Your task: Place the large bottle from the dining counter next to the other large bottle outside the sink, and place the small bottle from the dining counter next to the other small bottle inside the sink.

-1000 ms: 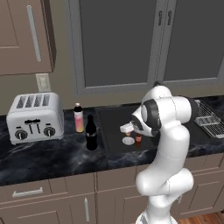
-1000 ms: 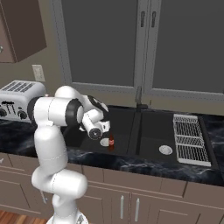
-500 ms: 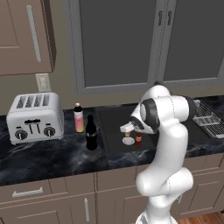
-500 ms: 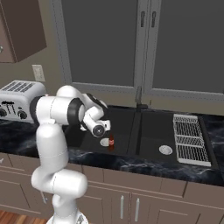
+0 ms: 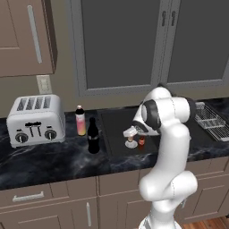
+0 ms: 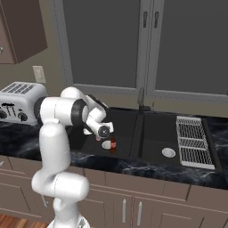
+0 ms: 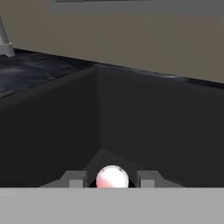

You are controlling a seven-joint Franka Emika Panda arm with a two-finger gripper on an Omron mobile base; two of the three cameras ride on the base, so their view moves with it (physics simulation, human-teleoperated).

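Note:
The large black bottle [image 5: 93,136] stands on the worktop just left of the sink [image 5: 115,127], beside the pink-orange large bottle [image 5: 80,120]. My gripper [image 5: 130,137] hangs low inside the basin, shut on a pale pink-white small bottle [image 7: 112,176] whose round top shows between the fingertips [image 7: 77,179]. A small red bottle [image 5: 142,142] stands upright on the sink floor right beside it, also seen in the right base view [image 6: 113,144] next to the gripper [image 6: 105,133]. The dining counter is out of view.
A toaster [image 5: 35,120] sits at the far left of the black marble worktop. A wire drying rack [image 6: 191,139] lies right of the sink, the dark faucet [image 6: 141,100] rises behind it, and the drain [image 6: 168,152] is in the right part of the basin.
The hand has edged very slightly toward the red bottle inside the sink, still shut on the small bottle. Nothing else has moved.

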